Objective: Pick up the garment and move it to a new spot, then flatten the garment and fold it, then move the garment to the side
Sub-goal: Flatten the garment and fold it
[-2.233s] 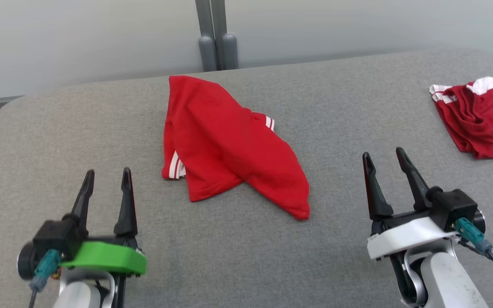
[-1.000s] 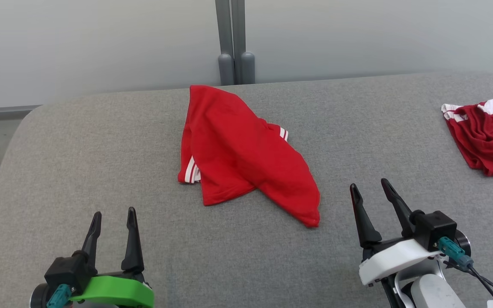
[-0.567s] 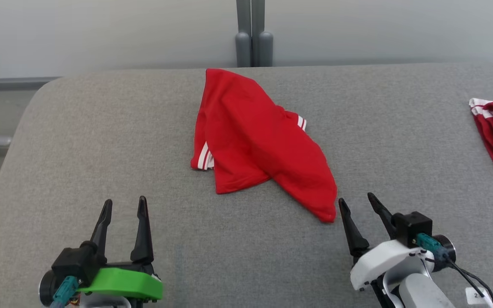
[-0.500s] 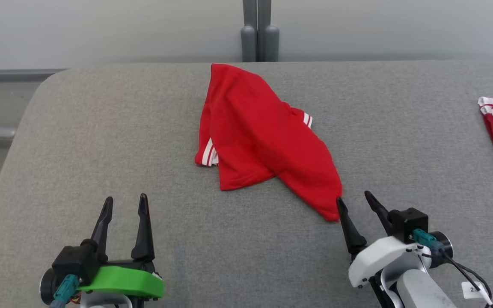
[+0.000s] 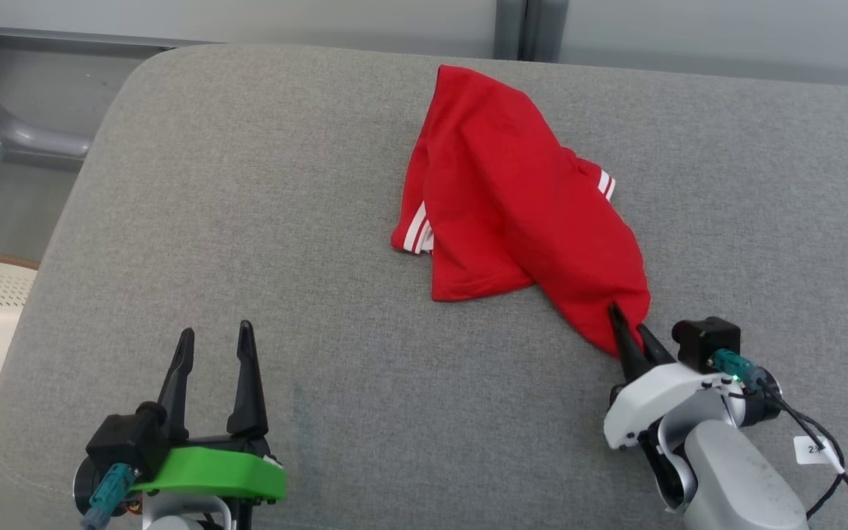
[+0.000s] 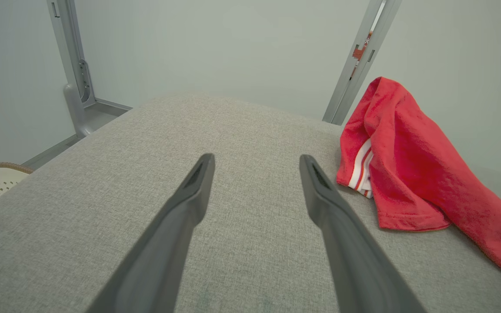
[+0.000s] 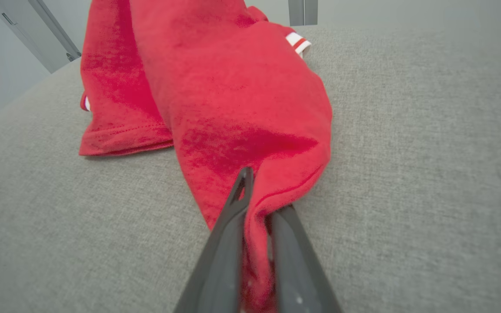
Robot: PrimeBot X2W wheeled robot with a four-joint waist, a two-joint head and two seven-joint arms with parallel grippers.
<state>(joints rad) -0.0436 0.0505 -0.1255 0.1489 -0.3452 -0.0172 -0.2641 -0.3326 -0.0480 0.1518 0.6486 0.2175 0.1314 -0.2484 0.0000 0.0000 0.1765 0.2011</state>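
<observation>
The right gripper point(image 5: 629, 322) pinched only the 5 o'clock corner of the crumpled red shirt point(image 5: 512, 199), lying toward 1 o'clock on the grey padded surface point(image 5: 247, 184), while the left gripper point(image 5: 214, 338) stood spread and empty at 7 o'clock; so thin a bite looked liable to slip in the lift.

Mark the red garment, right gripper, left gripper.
red garment point(image 5: 512, 199), head view, middle of the cloth.
right gripper point(image 5: 629, 319), head view, between fingertips pinching the garment's near corner.
left gripper point(image 5: 216, 328), head view, between open fingertips.
</observation>
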